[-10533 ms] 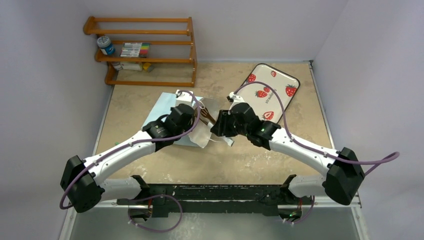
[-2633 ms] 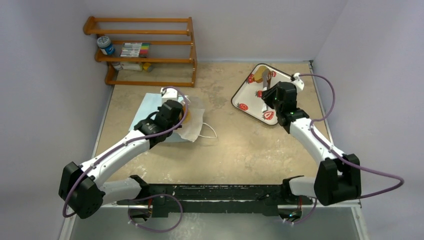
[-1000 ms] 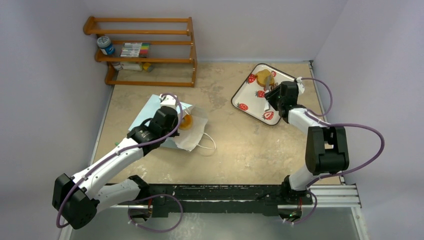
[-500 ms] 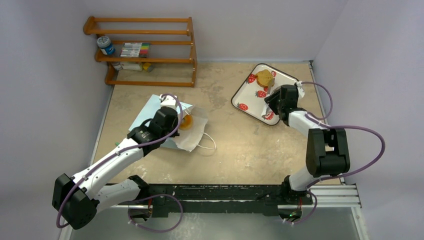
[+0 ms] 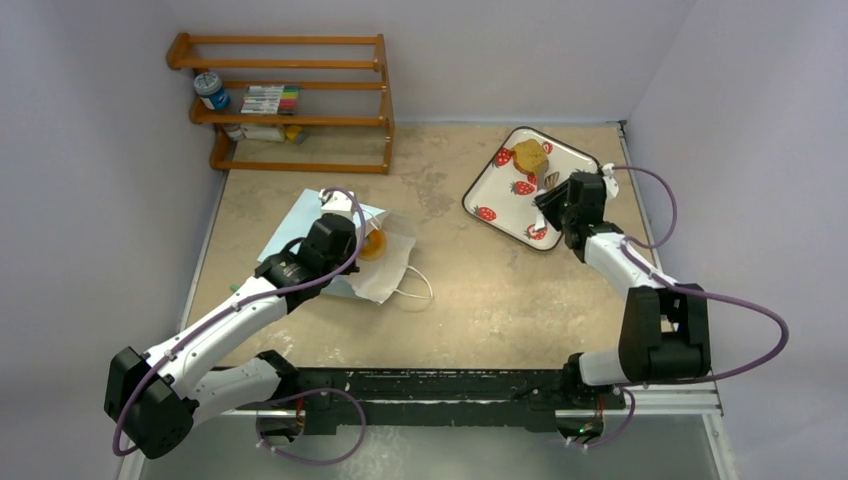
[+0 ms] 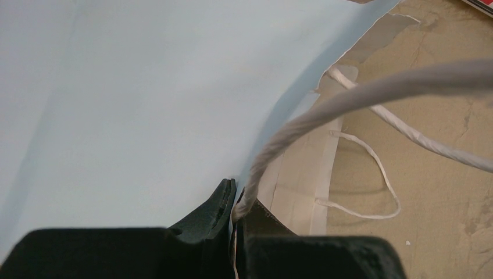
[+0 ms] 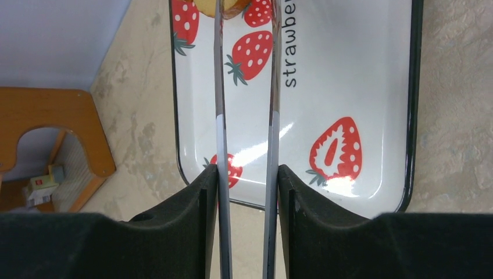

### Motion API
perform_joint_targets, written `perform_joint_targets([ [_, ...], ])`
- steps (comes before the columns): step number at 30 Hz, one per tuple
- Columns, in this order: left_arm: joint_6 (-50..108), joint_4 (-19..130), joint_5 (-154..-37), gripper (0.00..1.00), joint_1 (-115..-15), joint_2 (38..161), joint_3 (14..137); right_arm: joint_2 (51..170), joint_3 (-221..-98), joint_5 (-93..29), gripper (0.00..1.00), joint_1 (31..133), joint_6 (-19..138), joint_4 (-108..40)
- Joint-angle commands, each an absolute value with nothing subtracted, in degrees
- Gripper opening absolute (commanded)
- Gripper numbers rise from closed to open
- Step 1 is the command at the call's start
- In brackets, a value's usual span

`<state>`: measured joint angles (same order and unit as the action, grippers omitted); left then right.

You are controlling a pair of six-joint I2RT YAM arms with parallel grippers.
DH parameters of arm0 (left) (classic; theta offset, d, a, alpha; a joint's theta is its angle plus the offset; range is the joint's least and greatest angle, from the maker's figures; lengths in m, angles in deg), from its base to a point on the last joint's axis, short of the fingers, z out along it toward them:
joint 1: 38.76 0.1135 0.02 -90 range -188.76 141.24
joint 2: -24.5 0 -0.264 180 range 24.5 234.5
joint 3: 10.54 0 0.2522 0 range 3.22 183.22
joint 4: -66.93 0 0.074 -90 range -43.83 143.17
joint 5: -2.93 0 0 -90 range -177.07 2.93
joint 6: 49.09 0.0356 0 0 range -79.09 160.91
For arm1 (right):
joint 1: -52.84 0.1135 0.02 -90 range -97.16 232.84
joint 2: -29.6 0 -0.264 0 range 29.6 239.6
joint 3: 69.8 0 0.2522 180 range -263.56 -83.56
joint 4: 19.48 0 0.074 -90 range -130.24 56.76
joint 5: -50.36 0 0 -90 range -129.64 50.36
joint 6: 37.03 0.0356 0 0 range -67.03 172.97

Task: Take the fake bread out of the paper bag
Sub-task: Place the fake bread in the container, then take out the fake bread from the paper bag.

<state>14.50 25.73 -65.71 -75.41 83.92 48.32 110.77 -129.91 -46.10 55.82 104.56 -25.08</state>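
Note:
The light blue paper bag [image 5: 300, 215] lies on its side left of centre, its white mouth facing right. An orange ring doughnut [image 5: 372, 243] of the fake bread shows inside the mouth. My left gripper [image 5: 350, 228] is shut on the bag's upper edge where a white cord handle [image 6: 349, 99] starts; its jaws [image 6: 235, 195] pinch paper and cord. A golden toast slice [image 5: 529, 155] lies on the strawberry tray [image 5: 500, 200]. My right gripper [image 5: 555, 196] is shut on metal tongs [image 7: 219, 87] over the tray [image 7: 360, 70], their tips empty and apart.
A wooden rack [image 5: 290, 100] with a jar and markers stands at the back left. The bag's other cord handle [image 5: 415, 285] lies looped on the tan table. Walls close in the table at the back, left and right.
My right gripper has drawn back with the tongs from the toast slice toward the tray's near right edge; the slice stays on the tray. The left arm and bag have not moved.

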Motion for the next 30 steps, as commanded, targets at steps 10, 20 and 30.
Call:
perform_joint_targets([
  [10, 14.7, 30.5, -67.8, 0.00, -75.2, 83.7, 47.7, 92.3, -125.2, -44.1, 0.37, 56.0, 97.0, -30.2],
  [20, 13.9, 31.3, -67.8, 0.00, -75.1, 83.5, 47.8, 83.7, -124.5, -32.5, 0.36, 58.6, 93.3, -36.4],
  [30, 12.7, 32.9, -68.7, 0.00, -75.2, 84.2, 47.8, 84.2, -128.1, -28.4, 0.35, 70.3, 90.5, -40.0],
])
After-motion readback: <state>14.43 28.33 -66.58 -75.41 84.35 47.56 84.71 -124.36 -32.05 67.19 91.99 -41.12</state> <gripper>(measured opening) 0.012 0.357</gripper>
